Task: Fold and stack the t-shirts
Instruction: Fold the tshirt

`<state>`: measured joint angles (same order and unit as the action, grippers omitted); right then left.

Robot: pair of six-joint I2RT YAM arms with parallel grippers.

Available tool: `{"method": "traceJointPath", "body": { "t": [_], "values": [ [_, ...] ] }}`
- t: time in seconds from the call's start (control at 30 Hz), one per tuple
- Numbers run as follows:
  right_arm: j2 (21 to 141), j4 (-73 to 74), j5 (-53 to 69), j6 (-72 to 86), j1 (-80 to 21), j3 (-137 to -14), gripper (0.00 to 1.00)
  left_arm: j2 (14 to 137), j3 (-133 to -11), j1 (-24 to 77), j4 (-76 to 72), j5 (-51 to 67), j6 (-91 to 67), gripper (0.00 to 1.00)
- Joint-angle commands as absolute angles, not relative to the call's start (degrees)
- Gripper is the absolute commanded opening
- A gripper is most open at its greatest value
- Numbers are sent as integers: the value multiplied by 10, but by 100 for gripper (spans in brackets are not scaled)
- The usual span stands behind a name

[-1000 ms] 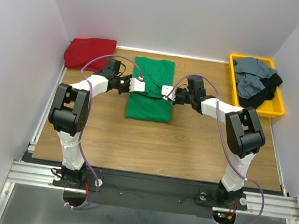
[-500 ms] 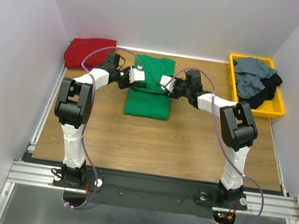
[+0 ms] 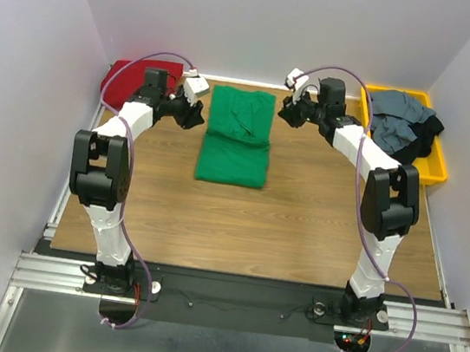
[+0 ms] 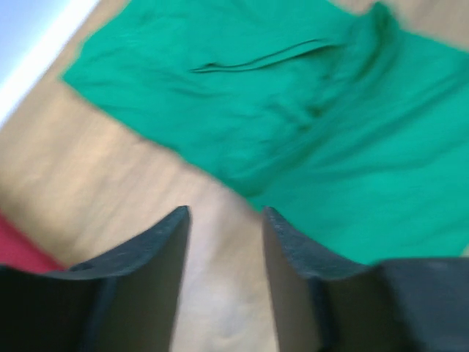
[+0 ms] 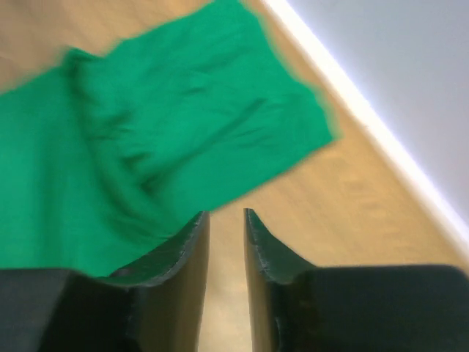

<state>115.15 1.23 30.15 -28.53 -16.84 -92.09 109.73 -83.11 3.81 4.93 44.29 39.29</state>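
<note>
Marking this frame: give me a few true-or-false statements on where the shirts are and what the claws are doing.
1. The green shirt lies folded on the table, gripped by neither claw. True.
2. The left claw is clamped on the green shirt. False: its fingers stand apart with nothing between them, over bare wood beside the shirt.
3. The red shirt sits in the yellow tray. False: it lies at the table's back left corner; the tray, at the back right, holds grey and black shirts.
4. The right claw holds nothing. True.
</note>
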Motion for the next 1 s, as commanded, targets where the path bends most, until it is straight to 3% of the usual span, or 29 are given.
{"method": "traceJointPath", "body": {
  "t": [0.0, 0.1, 0.2, 0.97],
  "values": [
    [1164, 150, 423, -152, -178, -961, 24, 1050, -796, 59, 38, 495, 291, 48],
    [1199, 156, 475, -90, -177, -963, 13, 1059, -780, 69, 21, 511, 233, 45],
    [1232, 156, 488, -53, -177, -973, 10, 1082, -780, 76, 4, 512, 196, 42],
    [1373, 140, 450, -3, -178, -1109, 12, 1254, -927, 72, -52, 512, 52, 37]
  ]
}}
